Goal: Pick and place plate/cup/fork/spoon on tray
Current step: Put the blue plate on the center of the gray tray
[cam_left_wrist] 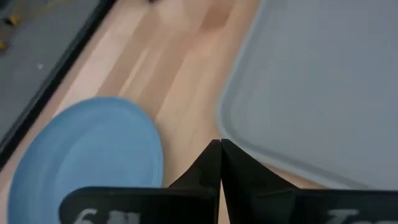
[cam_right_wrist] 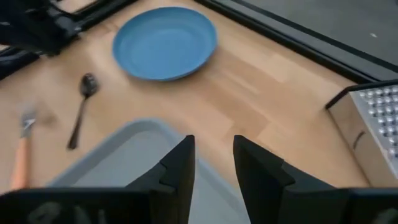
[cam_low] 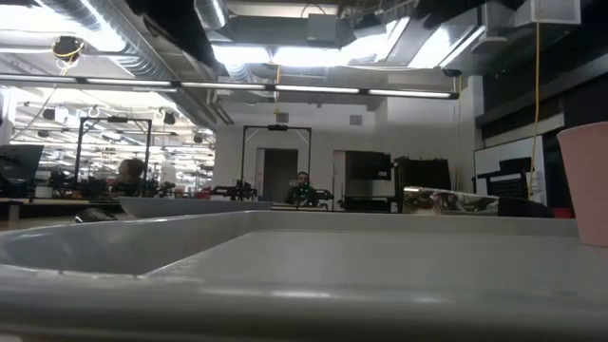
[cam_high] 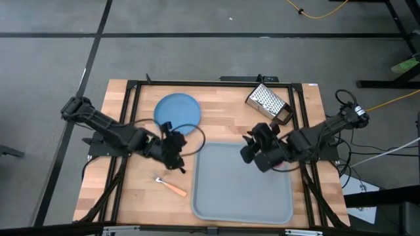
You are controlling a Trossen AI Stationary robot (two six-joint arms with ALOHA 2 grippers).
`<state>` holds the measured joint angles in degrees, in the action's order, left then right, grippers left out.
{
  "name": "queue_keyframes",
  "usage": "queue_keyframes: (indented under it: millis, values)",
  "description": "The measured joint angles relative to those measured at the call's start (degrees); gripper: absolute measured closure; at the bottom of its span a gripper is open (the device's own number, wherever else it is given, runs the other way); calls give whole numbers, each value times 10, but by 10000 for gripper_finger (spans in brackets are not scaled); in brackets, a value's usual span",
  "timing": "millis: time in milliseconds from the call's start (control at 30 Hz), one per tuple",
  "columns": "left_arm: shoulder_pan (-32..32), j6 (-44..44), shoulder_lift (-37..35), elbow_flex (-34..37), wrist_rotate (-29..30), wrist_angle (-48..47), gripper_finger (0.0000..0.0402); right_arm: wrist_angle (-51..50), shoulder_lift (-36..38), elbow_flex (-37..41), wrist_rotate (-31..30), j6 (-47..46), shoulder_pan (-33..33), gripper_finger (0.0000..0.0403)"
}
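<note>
Two grippers flank your tray [cam_high: 243, 190]: the left gripper [cam_high: 178, 159] hovers just off its left edge with fingers pressed together on nothing, and the right gripper [cam_high: 249, 145] sits over its far right corner, jaws slightly parted and empty. Your plate [cam_high: 177, 109] lies beyond the tray's far left corner, the fork [cam_high: 170, 185] just left of the tray, the spoon [cam_right_wrist: 81, 107] near it. Your cup [cam_low: 585, 180] shows clearly only in the low view, at the tray's right.

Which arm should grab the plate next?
Left. The left gripper sits just off the plate, fingers closed and empty. The right gripper is over the tray, farther from it.
</note>
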<state>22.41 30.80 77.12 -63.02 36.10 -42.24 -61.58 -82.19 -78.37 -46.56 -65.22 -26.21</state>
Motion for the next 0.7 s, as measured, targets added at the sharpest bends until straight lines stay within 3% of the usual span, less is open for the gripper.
queue_keyframes:
  millis: [167,333,500,700]
  values:
    - [-88,-64,0,4,-83,-5,401,0,0,0,42,65,47,288]
    - [-143,-135,0,21,-93,-8,401,0,0,0,102,89,69,288]
    - [-164,-192,0,38,-103,-14,401,-1,0,0,107,110,70,288]
    - [-160,-157,0,39,-105,-29,401,-1,0,0,107,117,70,288]
